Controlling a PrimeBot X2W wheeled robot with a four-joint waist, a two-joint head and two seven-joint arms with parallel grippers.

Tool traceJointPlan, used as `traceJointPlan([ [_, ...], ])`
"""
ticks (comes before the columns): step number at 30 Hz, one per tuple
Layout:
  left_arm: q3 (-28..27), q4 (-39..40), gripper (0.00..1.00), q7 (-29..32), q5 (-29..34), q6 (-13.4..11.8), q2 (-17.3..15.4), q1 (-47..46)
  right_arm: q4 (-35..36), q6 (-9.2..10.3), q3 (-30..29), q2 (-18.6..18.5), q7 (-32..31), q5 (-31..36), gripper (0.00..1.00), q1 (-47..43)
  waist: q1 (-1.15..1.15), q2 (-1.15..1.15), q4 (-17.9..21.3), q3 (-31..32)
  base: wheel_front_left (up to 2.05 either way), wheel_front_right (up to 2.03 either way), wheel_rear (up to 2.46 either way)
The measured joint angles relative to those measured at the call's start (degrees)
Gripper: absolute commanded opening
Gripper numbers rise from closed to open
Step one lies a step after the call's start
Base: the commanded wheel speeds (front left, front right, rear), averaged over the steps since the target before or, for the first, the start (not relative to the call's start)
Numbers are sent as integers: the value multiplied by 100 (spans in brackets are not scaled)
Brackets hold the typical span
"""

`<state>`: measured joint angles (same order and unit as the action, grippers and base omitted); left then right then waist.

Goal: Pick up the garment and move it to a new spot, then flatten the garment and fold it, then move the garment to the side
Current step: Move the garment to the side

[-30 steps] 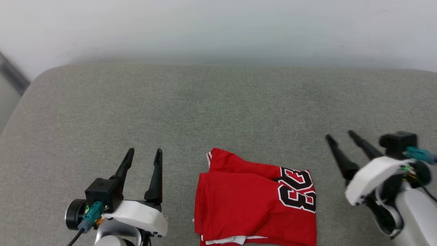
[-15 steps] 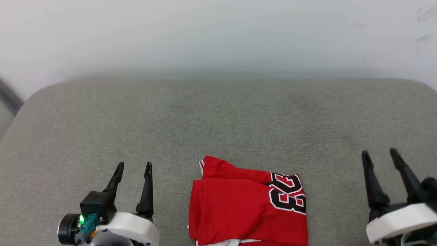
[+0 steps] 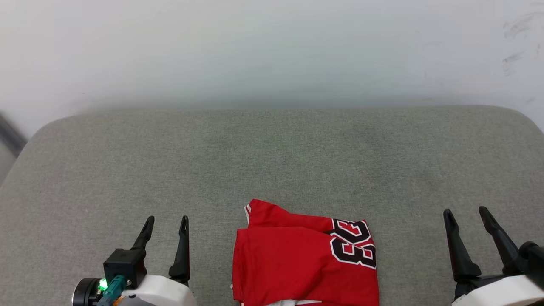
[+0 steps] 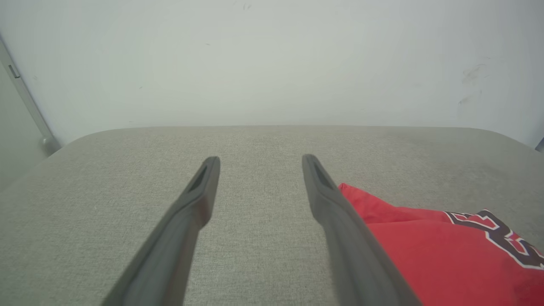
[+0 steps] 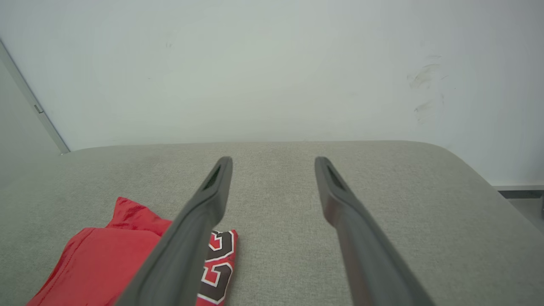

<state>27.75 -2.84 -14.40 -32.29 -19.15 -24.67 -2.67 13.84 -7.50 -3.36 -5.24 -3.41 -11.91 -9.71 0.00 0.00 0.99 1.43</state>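
One garment (image 3: 297, 263), red, folded to a rough rectangle, flat on cushion (image 3: 272, 161) at its near edge, roughly midway between the two grippers, touched by neither in head view. Upper flap laid over lower layer; far-left corner of lower layer poking out, edged with white trim (image 3: 247, 210). Black digits (image 3: 353, 246), white-outlined, "23", sideways on right part of the fold. Sliver of white cloth at near edge, cut off by bottom of head view. To the left of it, left gripper (image 3: 166, 219), spread wide, nothing between fingers (image 4: 199, 199), tips toward wall (image 3: 272, 51). Well off to the right, right gripper (image 3: 464, 211), likewise spread, holding nothing. From left wrist, inner finger overlapping garment's edge in the picture; contact or clearance not tellable there. From right wrist, inner finger crossing in front of the digits; same doubt. Cushion: grey woven fabric, wide, rounded far corners, far edge close against wall. Wall: pale, plain, dark scuffs (image 3: 516, 25) at upper right. Grey upright strip (image 4: 25, 102) at wall's far left. Dark low band (image 5: 518, 193) past cushion's right corner, at foot of wall. Tally: garment, one; grippers, two; fingers, four, two per gripper; digits, two; cushion, one.
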Motion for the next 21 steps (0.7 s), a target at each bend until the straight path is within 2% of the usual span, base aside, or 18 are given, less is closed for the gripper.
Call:
traceJointPlan([
  [9, -49, -96, 100, -20, -8, 25, 1, -65, 204, 0, -63, 9, -241, 135, 100, 2, 0, 0, 29, -76, 0, 0, 0],
  [12, -121, -75, 100, -35, -5, -1, 27, -98, 240, 0, -266, -13, -437, 125, 100, 25, 0, 0, 23, -138, 0, 0, 0],
  [16, -245, 1, 100, -43, 48, 0, 88, -217, 97, 0, -829, -261, -1051, -258, 100, 173, 0, 0, -36, -280, 0, 0, 0],
  [21, -400, 75, 100, -51, 165, 51, 213, -348, -526, 1, -1319, -709, -2290, -1394, 100, 439, 0, 0, -223, -464, 0, 0, 0],
])
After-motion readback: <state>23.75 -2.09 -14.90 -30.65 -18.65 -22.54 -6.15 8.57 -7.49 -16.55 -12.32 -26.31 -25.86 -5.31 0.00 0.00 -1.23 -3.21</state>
